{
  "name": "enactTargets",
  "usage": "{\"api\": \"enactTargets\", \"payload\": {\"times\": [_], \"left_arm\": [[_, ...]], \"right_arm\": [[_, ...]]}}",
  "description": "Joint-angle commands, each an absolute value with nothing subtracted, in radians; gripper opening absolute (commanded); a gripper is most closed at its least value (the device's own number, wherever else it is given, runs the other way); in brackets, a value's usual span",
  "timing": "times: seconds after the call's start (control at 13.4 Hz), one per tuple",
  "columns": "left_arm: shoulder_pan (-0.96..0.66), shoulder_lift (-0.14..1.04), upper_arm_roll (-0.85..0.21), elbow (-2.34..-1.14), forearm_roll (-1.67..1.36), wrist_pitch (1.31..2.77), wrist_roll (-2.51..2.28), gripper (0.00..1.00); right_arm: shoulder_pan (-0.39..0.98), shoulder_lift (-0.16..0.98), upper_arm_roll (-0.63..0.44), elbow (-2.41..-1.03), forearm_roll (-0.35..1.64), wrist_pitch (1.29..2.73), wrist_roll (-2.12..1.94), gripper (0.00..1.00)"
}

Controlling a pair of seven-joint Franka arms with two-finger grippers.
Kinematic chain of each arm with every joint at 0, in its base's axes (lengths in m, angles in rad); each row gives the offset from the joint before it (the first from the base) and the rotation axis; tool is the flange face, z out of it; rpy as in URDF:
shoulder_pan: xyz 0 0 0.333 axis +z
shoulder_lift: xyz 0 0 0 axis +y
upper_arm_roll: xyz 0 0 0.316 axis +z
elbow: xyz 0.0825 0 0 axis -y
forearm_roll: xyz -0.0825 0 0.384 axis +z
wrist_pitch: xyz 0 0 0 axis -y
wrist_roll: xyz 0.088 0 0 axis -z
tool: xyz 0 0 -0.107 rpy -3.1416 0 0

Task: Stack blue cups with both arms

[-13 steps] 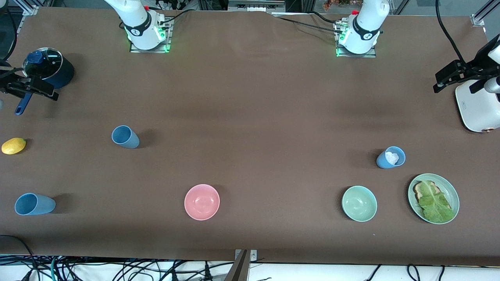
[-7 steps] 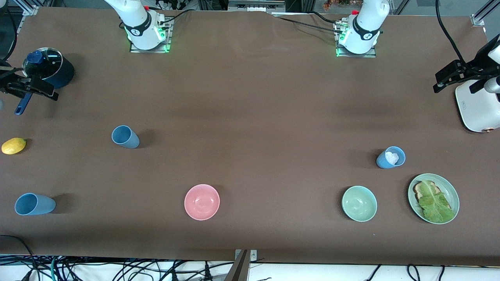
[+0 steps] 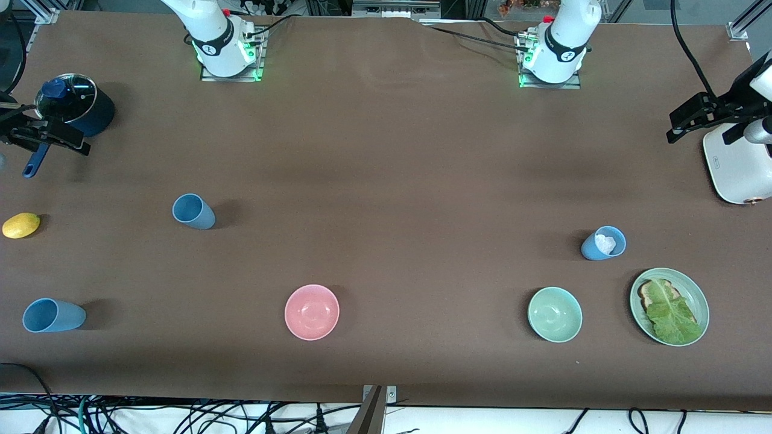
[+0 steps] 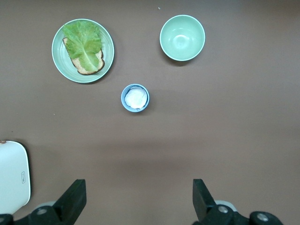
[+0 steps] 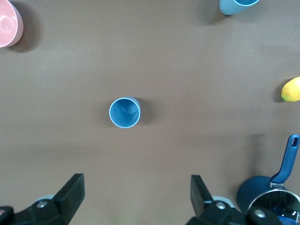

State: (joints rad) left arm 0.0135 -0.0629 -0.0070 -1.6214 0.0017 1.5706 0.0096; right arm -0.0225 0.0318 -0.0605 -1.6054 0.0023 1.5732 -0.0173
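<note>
Three light-blue cups stand upright and apart. One blue cup [image 3: 193, 211] [image 5: 124, 112] is empty, toward the right arm's end. A second blue cup [image 3: 53, 315] [image 5: 236, 4] stands nearer the front camera at that end. The third blue cup [image 3: 603, 243] [image 4: 135, 98], toward the left arm's end, holds something white. My right gripper [image 5: 137, 197] [image 3: 45, 137] hangs open and empty high beside the saucepan. My left gripper [image 4: 139, 201] [image 3: 708, 125] hangs open and empty high beside the white appliance.
A dark-blue lidded saucepan [image 3: 75, 108] and a lemon [image 3: 21, 225] lie at the right arm's end. A pink bowl [image 3: 312, 311] and a green bowl [image 3: 555, 314] sit near the front edge. A green plate [image 3: 699, 295] carries bread and lettuce. A white appliance [image 3: 739, 163] stands at the left arm's end.
The left gripper has drifted very slightly. Nothing on the table has moved.
</note>
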Motion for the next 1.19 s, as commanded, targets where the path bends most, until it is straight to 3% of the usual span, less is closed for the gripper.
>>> {"api": "enactTargets", "payload": {"times": [0.0, 1.12], "left_arm": [[0.015, -0.057, -0.011, -1.597, 0.009, 1.552, 0.029, 1.00], [-0.002, 0.020, -0.012, -1.592, 0.006, 1.575, 0.018, 1.00]], "right_arm": [[-0.034, 0.031, -0.049, -1.600, -0.005, 1.566, -0.018, 1.00], [-0.034, 0.031, -0.049, -1.600, -0.006, 1.566, -0.018, 1.00]]}}
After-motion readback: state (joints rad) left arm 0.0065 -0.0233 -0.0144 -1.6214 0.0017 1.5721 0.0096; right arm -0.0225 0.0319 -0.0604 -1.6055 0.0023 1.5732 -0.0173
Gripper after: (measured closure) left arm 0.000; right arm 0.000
